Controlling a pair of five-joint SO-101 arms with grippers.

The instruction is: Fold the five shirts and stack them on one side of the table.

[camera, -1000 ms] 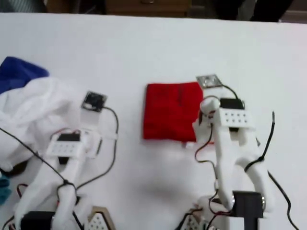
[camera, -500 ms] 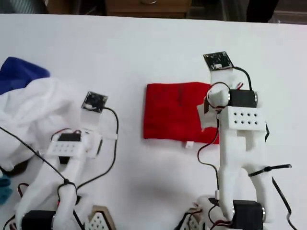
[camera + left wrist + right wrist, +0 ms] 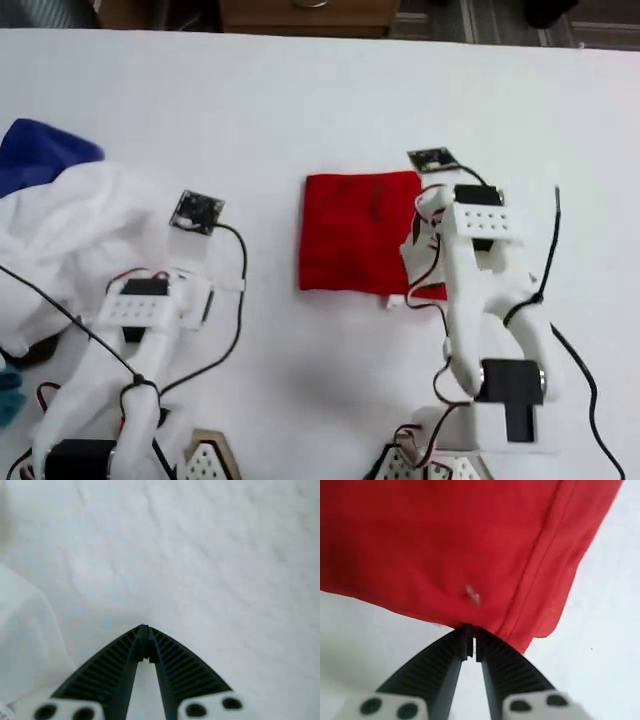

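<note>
Right gripper closed, its tips at the hem of the folded red shirt; left gripper closed and empty.
The right gripper's jaws are pressed together right where the red shirt's edge meets the table; I cannot tell whether any cloth is pinched between them. The red shirt lies flat as a neat rectangle, with the right arm over its right side and a small white tag poking out at its near edge. Well to the left of the red shirt, the left gripper sits with its jaws together over a white surface, just beside a crumpled white shirt. A blue shirt lies bunched beyond the white one, farther still from the red shirt.
</note>
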